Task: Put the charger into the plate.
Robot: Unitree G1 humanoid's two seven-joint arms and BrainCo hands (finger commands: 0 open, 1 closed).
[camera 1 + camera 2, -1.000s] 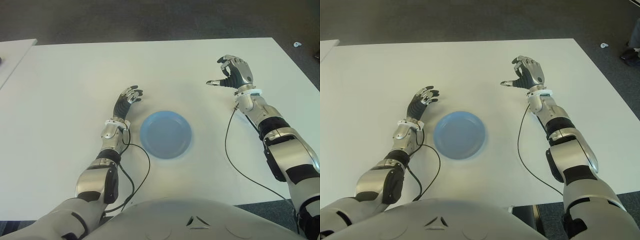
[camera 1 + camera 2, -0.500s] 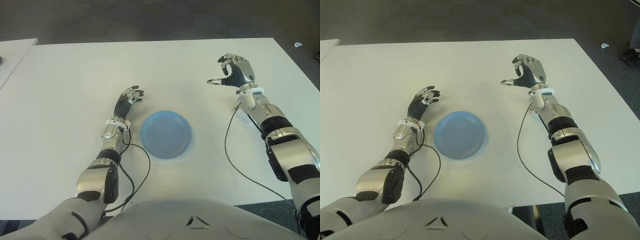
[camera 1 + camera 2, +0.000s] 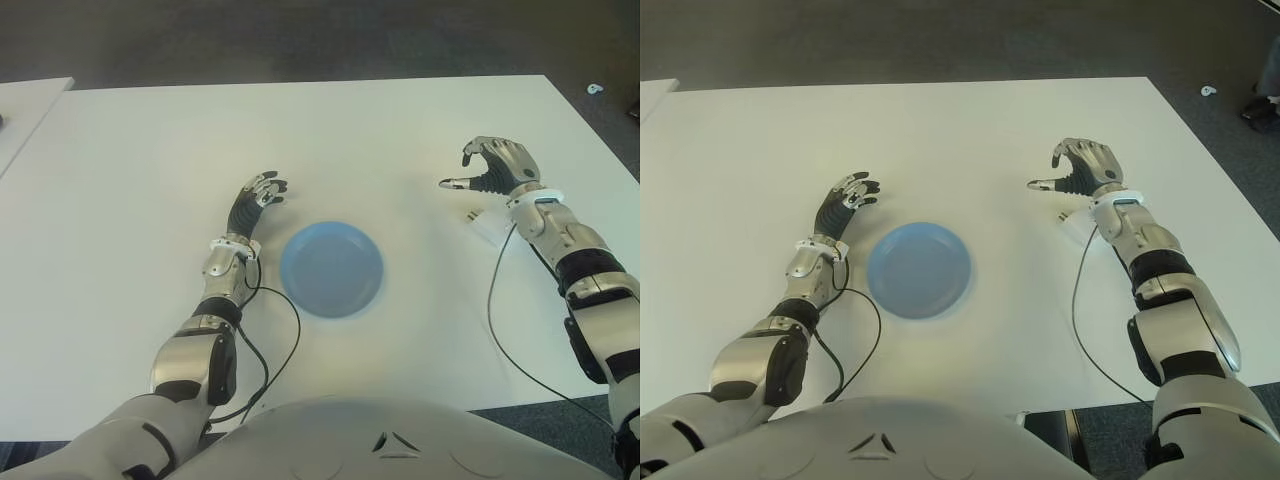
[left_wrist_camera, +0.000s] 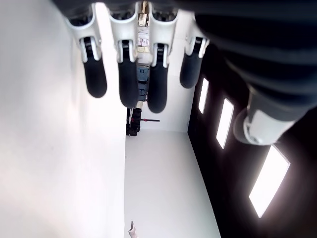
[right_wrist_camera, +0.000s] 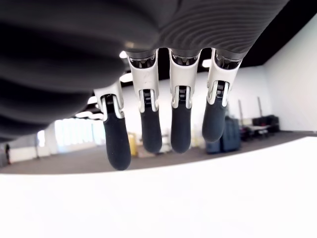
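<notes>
A round blue plate (image 3: 331,268) lies on the white table (image 3: 130,180), near the middle in front of me. The charger (image 3: 487,229) is a small white block on the table right of the plate, partly hidden under my right wrist; its prongs point toward the plate. My right hand (image 3: 470,172) hovers just beyond the charger, fingers loosely curved and apart, holding nothing. In the right wrist view the fingers (image 5: 173,124) hang free over the tabletop. My left hand (image 3: 262,190) shows left of the plate, fingers relaxed and empty.
A black cable (image 3: 495,330) runs from my right wrist across the table to its near edge, and another (image 3: 285,345) loops by my left forearm. A second white table (image 3: 25,105) stands at the far left. Dark floor lies beyond the table's far and right edges.
My right hand has moved right and back toward me, lower over the table. The charger now shows beside its wrist. The left hand and the plate have not moved.
</notes>
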